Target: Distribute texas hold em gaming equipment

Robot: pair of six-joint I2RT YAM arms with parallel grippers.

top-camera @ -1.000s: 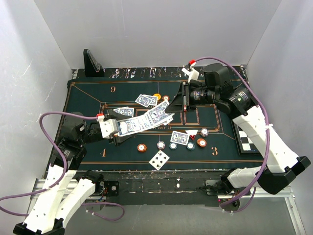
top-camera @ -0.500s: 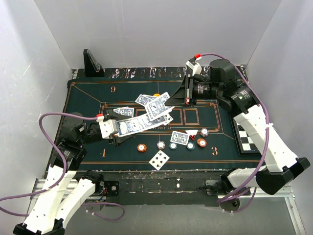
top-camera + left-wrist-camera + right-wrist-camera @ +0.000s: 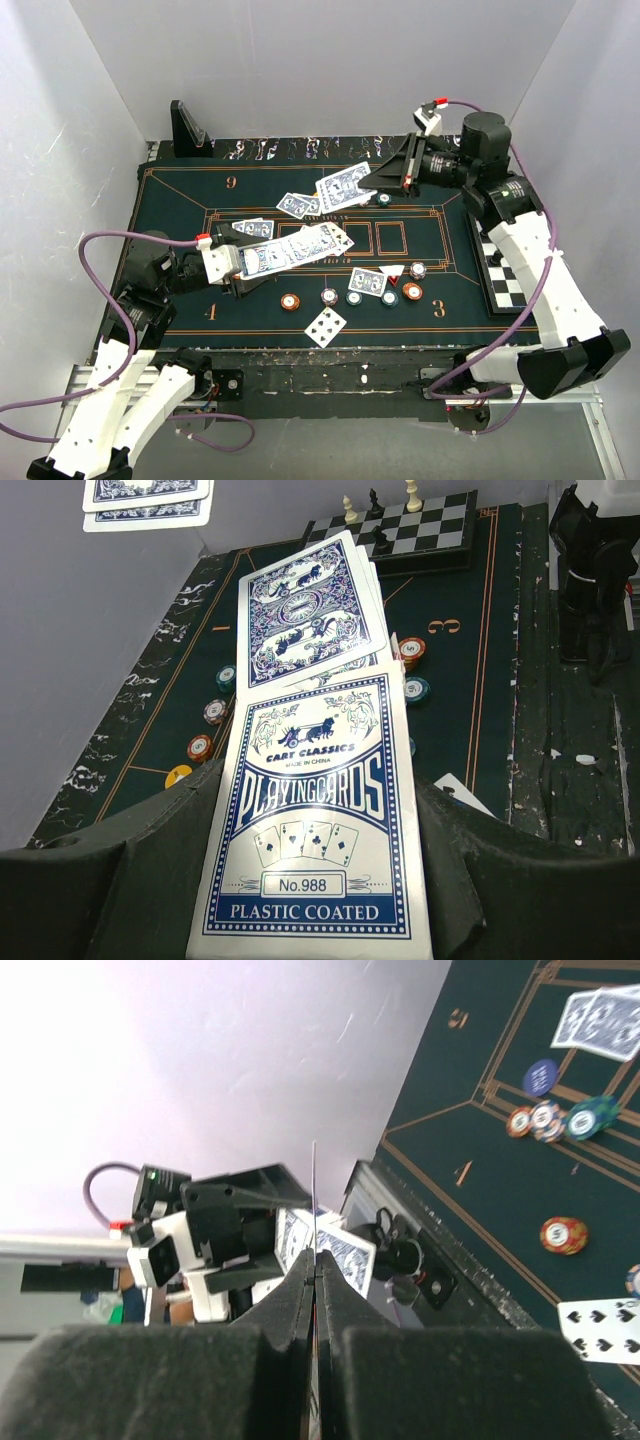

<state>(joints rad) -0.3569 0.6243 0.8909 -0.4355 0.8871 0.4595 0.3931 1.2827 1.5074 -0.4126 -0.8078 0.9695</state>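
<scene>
My left gripper (image 3: 243,264) is shut on a blue-and-white playing-card box (image 3: 268,257) with several blue-backed cards (image 3: 318,240) fanned out of its end; the left wrist view shows the box (image 3: 318,820) between my fingers and the cards (image 3: 308,610) beyond. My right gripper (image 3: 390,181) is shut on two overlapping blue-backed cards (image 3: 343,187), held above the far middle of the felt; the right wrist view shows them edge-on (image 3: 314,1195). Poker chips lie in a row (image 3: 329,296) near the front, with loose cards (image 3: 296,205) and a face-up card (image 3: 325,326) around them.
The green felt table (image 3: 180,205) has white walls on three sides. A black wedge stand (image 3: 188,128) is at the far left corner. A chessboard (image 3: 505,282) with pieces lies at the right edge under my right arm. A teal chip (image 3: 383,198) lies below the right gripper.
My right gripper has drawn two cards off the fanned deck and carried them up and back to the right. The left gripper and box have stayed put.
</scene>
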